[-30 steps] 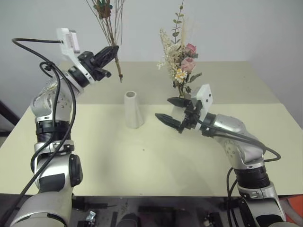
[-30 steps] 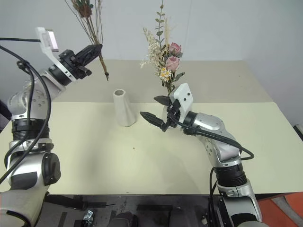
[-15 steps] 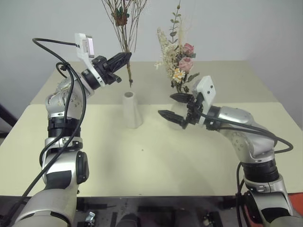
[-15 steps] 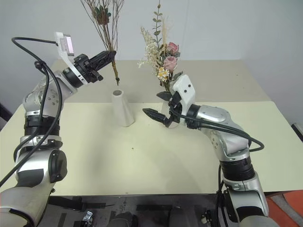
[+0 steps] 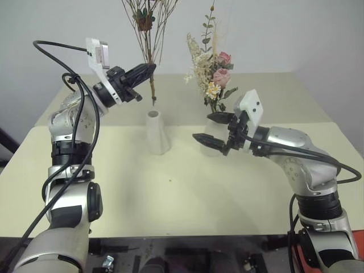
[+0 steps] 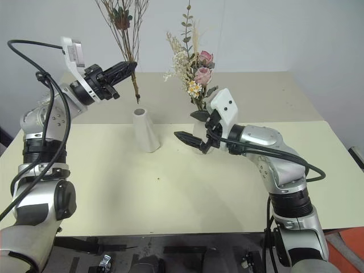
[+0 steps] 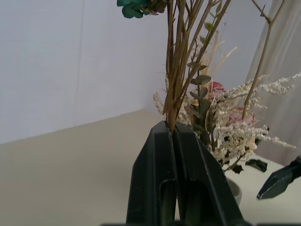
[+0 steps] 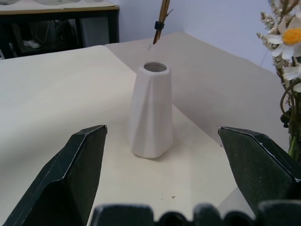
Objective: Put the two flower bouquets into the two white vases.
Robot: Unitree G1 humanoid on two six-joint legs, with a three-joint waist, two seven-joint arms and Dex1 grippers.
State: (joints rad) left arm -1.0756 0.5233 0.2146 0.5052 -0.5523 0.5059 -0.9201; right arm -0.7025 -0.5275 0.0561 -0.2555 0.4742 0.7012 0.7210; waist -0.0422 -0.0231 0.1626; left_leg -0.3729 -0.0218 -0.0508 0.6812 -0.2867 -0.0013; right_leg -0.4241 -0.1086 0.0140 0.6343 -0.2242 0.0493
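Dried spray [image 5: 149, 23] of thin brown stems sits upper centre-left of the head view, upright, clamped near its lower end by the left gripper [image 5: 149, 69]; jaws clenched tight on the stems, confirmed in the left wrist view where the stems rise straight out between the shut black fingers [image 7: 155, 179]. Stem tips [image 8: 157, 28] hang just above and slightly behind the mouth of the slim white vase [image 5: 157, 132], not inside it. That vase stands upright at frame centre on the cream surface [image 5: 170, 193], mouth empty.

Mixed bouquet [image 5: 213, 74] with pink roses, a daisy and cream sprigs is right of centre, already standing in the second white vase [image 6: 200, 141], which is mostly hidden behind the right gripper [image 5: 213, 129]. Right jaws are spread wide and released, holding nothing, sitting just in front of that vase and pointing toward the slim vase; the right wrist view frames the slim vase between the two fingers, well apart from both.
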